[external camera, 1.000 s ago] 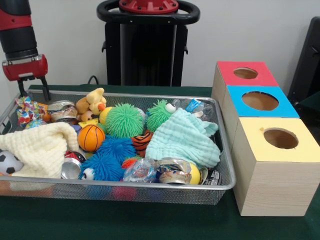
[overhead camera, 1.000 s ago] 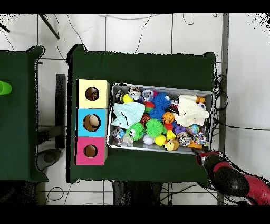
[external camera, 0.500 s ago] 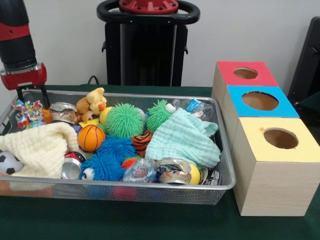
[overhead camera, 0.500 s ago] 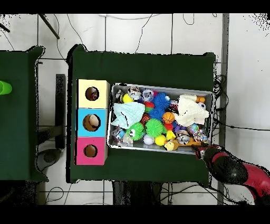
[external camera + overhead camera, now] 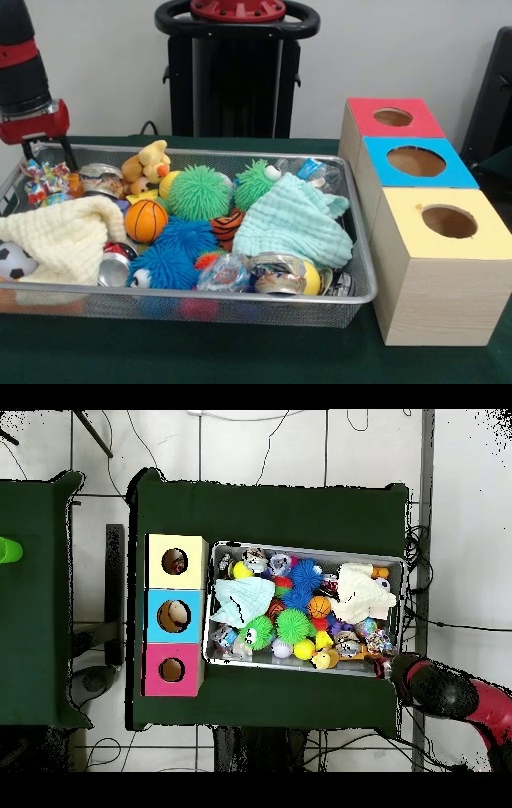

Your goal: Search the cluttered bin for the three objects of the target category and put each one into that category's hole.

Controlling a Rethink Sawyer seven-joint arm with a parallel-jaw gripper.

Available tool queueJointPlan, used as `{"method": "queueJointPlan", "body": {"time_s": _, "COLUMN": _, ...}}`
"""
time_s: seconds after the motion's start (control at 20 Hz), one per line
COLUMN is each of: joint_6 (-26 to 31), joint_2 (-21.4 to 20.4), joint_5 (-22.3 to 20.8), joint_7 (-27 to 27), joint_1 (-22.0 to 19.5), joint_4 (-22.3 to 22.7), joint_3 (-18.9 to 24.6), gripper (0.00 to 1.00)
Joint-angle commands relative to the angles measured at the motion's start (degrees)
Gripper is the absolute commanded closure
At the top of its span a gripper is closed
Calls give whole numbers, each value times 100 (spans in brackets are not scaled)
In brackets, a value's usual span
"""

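Since a second ago the gripper [image 5: 46, 150] is sliding out toward the bin [image 5: 364, 298]'s corner, prongs fully apart and carrying nothing. Target category isn't clear; everything's sitting in the bin. I'd be hovering over an uncovered toy before descending.
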Motion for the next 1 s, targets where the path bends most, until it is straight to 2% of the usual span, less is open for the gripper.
{"method": "queueJointPlan", "body": {"time_s": 0.05, "joint_6": 625, "joint_2": -454, "joint_5": 314, "joint_7": -321, "joint_1": 100, "joint_4": -1024, "joint_3": -81, "gripper": 0}}
{"method": "queueJointPlan", "body": {"time_s": 0.35, "joint_6": 793, "joint_2": -475, "joint_5": 555, "joint_7": -444, "joint_1": 192, "joint_4": -1247, "joint_3": -20, "gripper": 0}}
{"method": "queueJointPlan", "body": {"time_s": 0.8, "joint_6": 592, "joint_2": -539, "joint_5": 480, "joint_7": -433, "joint_1": 233, "joint_4": -1228, "joint_3": -36, "gripper": 0}}
{"method": "queueJointPlan", "body": {"time_s": 0.85, "joint_6": 520, "joint_2": -544, "joint_5": 469, "joint_7": -407, "joint_1": 214, "joint_4": -1191, "joint_3": -26, "gripper": 100}}
{"method": "queueJointPlan", "body": {"time_s": 1.0, "joint_6": 322, "joint_2": -550, "joint_5": 462, "joint_7": -344, "joint_1": 149, "joint_4": -1098, "joint_3": 9, "gripper": 100}}
